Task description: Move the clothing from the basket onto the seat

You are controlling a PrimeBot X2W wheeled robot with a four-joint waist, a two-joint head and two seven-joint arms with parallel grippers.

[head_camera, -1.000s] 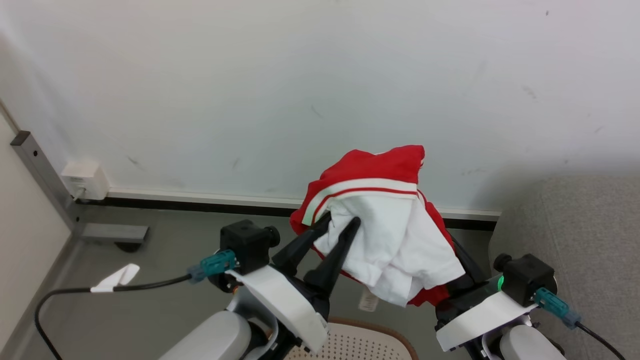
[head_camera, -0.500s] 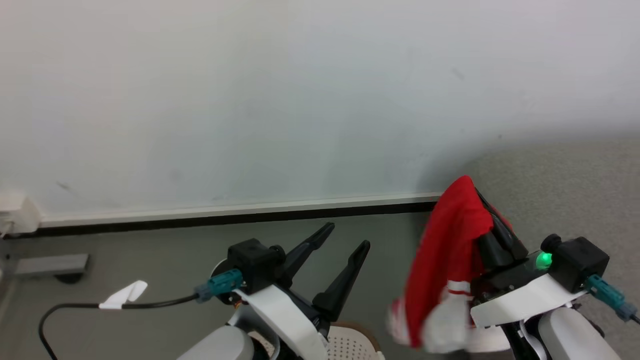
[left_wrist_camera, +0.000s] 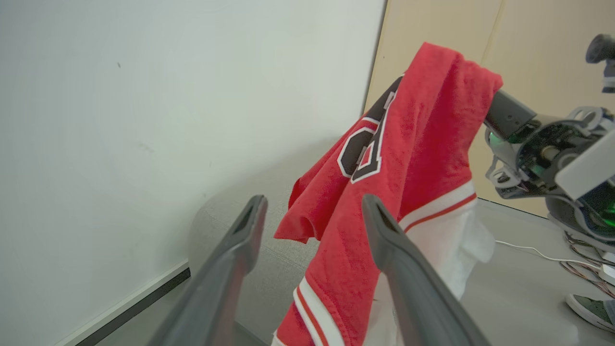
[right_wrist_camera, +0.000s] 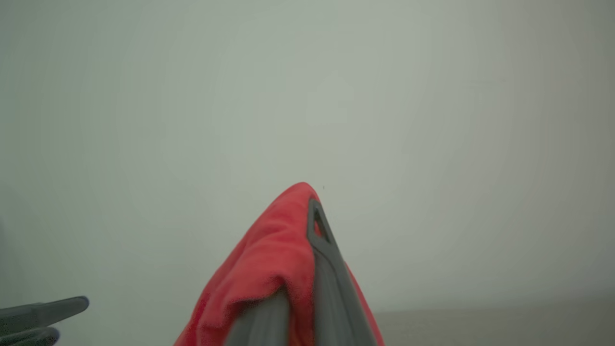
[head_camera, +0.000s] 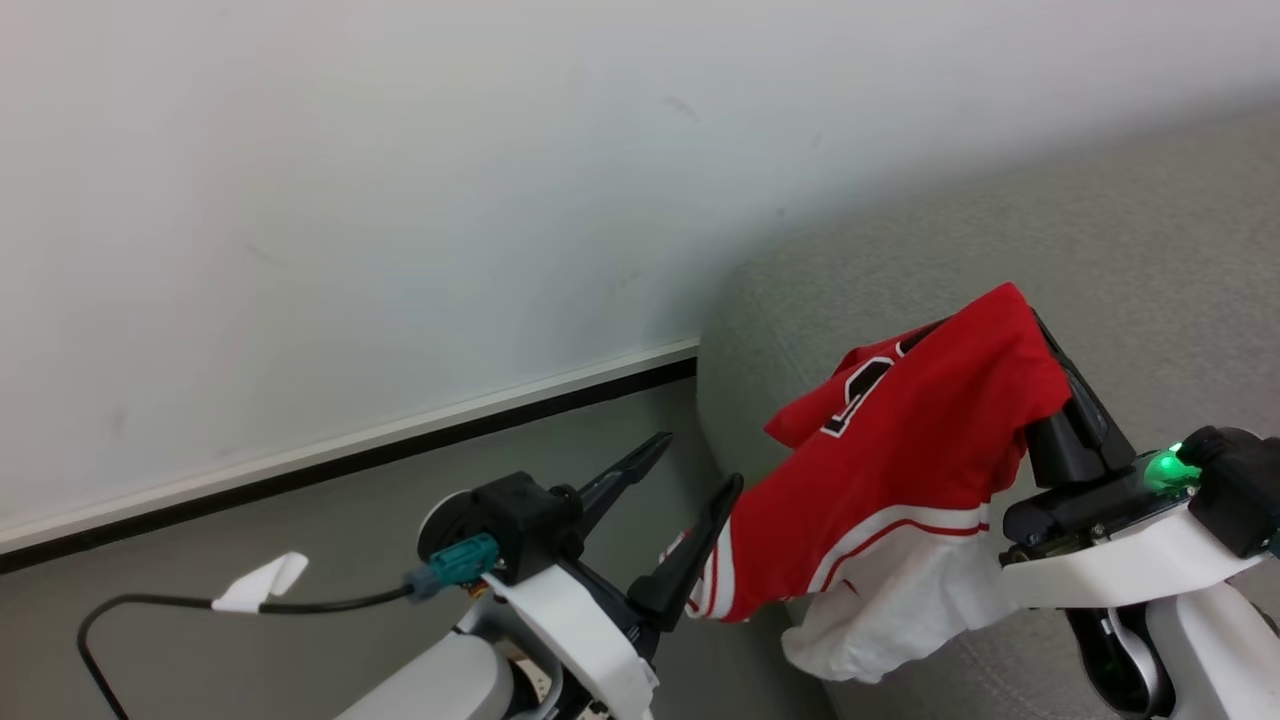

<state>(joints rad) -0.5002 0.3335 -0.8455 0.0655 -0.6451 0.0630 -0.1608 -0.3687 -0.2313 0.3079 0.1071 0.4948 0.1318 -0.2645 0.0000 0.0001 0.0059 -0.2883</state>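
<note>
Red jersey (head_camera: 900,450), w/ a white lower panel, stripe trim & a dark block numeral, hangs off the right gripper (head_camera: 1040,335). Its fingers are pinched together w/ the top fold caught btwn them and draped over the tips. The right wrist view has the same red fold over one dark finger (right_wrist_camera: 326,288). Left gripper (head_camera: 700,462) stands spread wide w/ nothing in it. The striped hem dangles just beside its nearer finger; can't tell if it's touching.

Step, as I read it: carry phase, nearly at drop-off. The garment is in the air over the rounded end of the grey sofa (head_camera: 1100,250). Its white hem is low by the cushion edge, and it doesn't look settled yet.

Next move prob calls for taking the right arm further in over the seat and lowering till the cloth pools. Then part the fingers & lift away. Soft fabric may cling to the tips, so check it lets go. If it's dropped too near the edge it could slide to the floor (head_camera: 250,520).

Surface: light-grey woven upholstery, padded, w/ rounded corners, so a forgiving landing.

Room:
- Plain white wall (head_camera: 400,200) w/ a few scuffs.
- White-and-black skirting (head_camera: 450,420) above a dull grey floor.
- Black cable (head_camera: 330,600) w/ a white tag by the left arm.
- The left wrist view adds a tan panel (left_wrist_camera: 528,48), loose wires (left_wrist_camera: 538,252) on the floor & a shoe (left_wrist_camera: 588,307) at the corner.
</note>
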